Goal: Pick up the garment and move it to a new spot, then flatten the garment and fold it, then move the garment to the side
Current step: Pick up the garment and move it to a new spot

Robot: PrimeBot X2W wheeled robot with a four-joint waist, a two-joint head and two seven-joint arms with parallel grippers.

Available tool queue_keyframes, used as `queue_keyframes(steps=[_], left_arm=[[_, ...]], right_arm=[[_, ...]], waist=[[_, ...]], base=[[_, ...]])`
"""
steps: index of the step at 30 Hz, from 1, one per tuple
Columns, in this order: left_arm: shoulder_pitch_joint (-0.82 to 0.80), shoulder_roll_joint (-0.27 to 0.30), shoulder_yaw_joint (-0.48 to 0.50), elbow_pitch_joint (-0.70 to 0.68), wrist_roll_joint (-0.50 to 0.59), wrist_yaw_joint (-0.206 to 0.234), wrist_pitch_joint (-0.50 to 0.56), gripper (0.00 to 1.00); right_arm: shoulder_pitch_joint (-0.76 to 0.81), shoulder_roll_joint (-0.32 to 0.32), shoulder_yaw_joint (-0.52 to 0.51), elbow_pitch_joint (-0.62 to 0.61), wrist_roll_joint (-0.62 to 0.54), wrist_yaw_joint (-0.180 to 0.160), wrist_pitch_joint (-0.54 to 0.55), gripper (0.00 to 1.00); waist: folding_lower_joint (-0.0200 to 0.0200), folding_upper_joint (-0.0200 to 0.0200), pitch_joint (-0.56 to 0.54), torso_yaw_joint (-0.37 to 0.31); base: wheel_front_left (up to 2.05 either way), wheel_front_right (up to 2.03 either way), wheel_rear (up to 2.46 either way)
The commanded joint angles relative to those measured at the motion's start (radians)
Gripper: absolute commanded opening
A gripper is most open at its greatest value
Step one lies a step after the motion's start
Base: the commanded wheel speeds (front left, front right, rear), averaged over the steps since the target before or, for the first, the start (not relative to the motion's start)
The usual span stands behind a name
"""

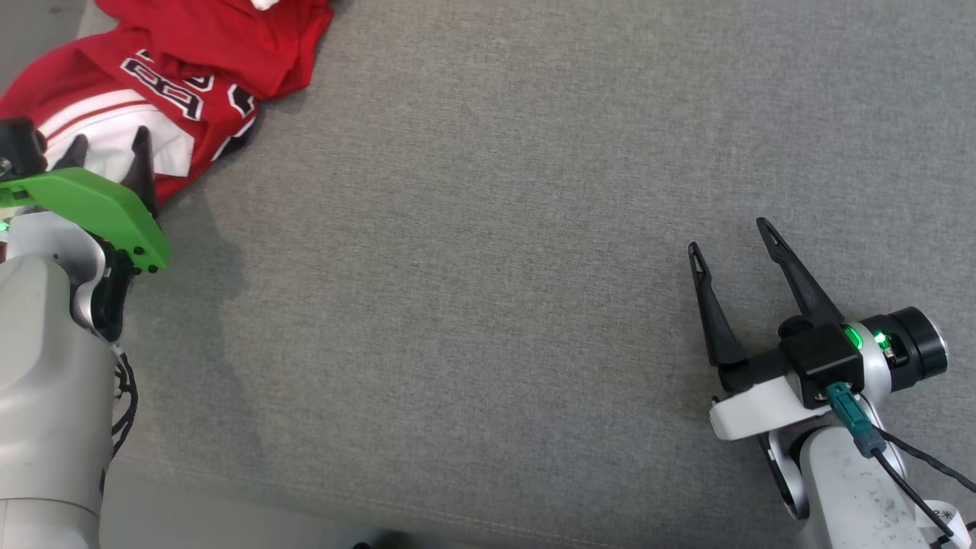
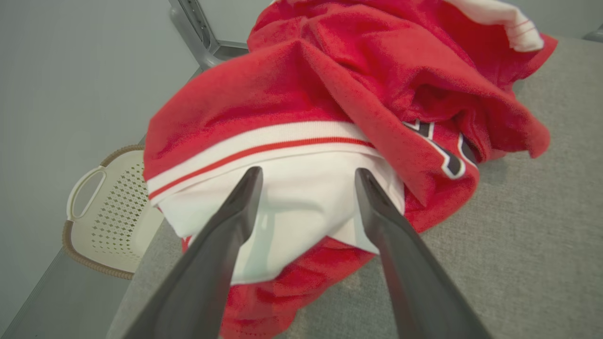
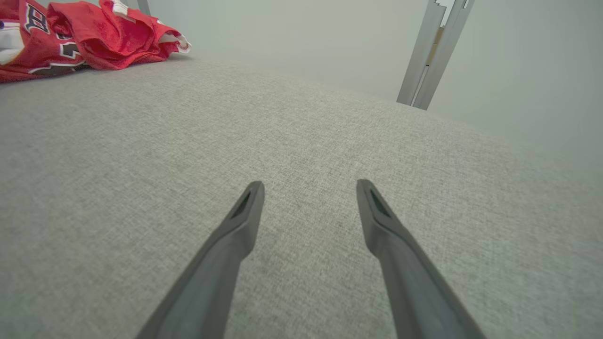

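The garment (image 1: 175, 69) lies on the table (image 1: 473, 267), at its far left. My left gripper (image 1: 109, 137) sits at the garment's near edge, with both fingertips over the cloth. My right gripper (image 1: 727, 235) is at the near right, well apart from the garment, over bare tabletop, and the middle of the table lies between my two grippers. Off the table's left side and lower down stands a basket (image 2: 108, 212), near the garment's left end. Beyond the table's far edge, to the right, rises a post (image 3: 431, 52).
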Motion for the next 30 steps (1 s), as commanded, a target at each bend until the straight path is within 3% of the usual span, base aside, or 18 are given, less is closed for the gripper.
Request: queue_keyframes(steps=[1,6,7,9,13,20,30], left_arm=[[-0.022,0.012,-0.021,0.014,-0.028,-0.001,0.019,1.0],[-0.035,0.042,-0.085,0.06,-0.099,-0.002,0.062,1.0],[-0.038,0.047,-0.095,0.065,-0.105,-0.002,0.064,0.91],[-0.043,0.063,-0.111,0.075,-0.116,-0.002,0.057,0.0],[-0.053,0.095,-0.136,0.089,-0.124,-0.001,0.014,0.0],[-0.073,0.177,-0.181,0.081,-0.118,0.0,-0.043,0.0],[-0.116,0.312,-0.307,-0.1,-0.121,0.0,-0.016,0.0]], right_arm=[[-0.012,-0.003,0.001,-0.008,-0.001,0.0,-0.003,1.0],[-0.023,-0.004,0.0,-0.009,0.016,0.0,-0.003,1.0],[-0.025,-0.004,0.0,-0.009,0.019,0.0,-0.003,1.0],[-0.029,-0.004,0.002,-0.009,0.025,-0.001,-0.001,1.0],[-0.036,-0.004,0.01,0.002,0.044,-0.001,-0.001,1.0],[-0.037,-0.003,0.035,0.031,0.115,-0.001,-0.001,1.0],[0.054,-0.003,0.027,0.075,0.232,-0.001,-0.002,1.0]], waist=[[-0.0001,0.0,0.069,-0.056],[-0.0001,0.0,0.082,-0.068],[-0.0001,0.0,0.083,-0.07],[-0.0001,0.0,0.081,-0.074],[-0.0001,0.0,0.053,-0.079],[-0.0001,0.0,-0.093,-0.109],[-0.0001,0.0,-0.34,-0.186]], base=[[0.0,0.0,0.0],[0.0,0.0,0.0],[0.0,0.0,0.0],[0.0,0.0,0.0],[0.0,0.0,0.0],[0.0,0.0,0.0],[0.0,0.0,0.0]])
